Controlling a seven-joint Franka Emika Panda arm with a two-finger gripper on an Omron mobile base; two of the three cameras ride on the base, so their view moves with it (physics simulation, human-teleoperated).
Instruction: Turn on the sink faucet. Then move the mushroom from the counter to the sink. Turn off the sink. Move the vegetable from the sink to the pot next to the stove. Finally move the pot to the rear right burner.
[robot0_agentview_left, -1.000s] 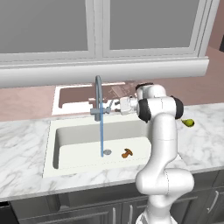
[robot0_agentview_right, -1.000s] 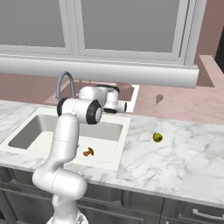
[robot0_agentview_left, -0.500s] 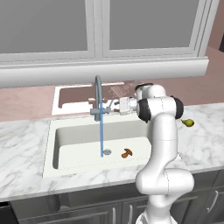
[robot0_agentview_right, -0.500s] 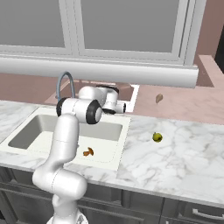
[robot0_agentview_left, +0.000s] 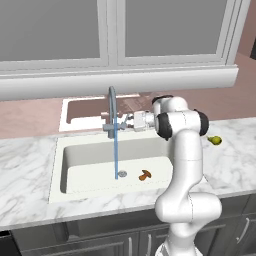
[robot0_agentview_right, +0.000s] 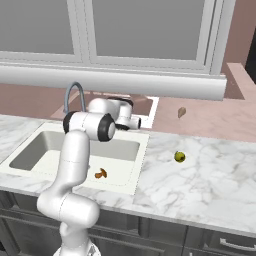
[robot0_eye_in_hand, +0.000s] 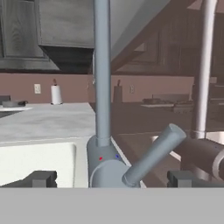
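Water's running: a thin blue stream drops straight from the faucet spout to the sink floor, landing right by the drain. The mushroom is in the basin, lying on the bottom just beside the drain, toward the sink's right wall. From the right base camera it's the small brown thing near the basin's front right corner.

The arm reaches sideways across the back of the sink, and the gripper sits level with the faucet base at the sink's rear edge. In the hand camera the two dark fingertips stand spread wide, one on each side of the grey faucet body, with clear gaps on both sides, so nothing is pinched. The handle lever angles up and to the right from the faucet body, and I can't tell whether either finger touches it. The tall faucet neck runs straight up the middle of that view.

Out on the marble counter, well right of the sink and about midway between front and back edges, there's a small yellow-green round thing. It also peeks out past the arm's elbow in the left base camera.
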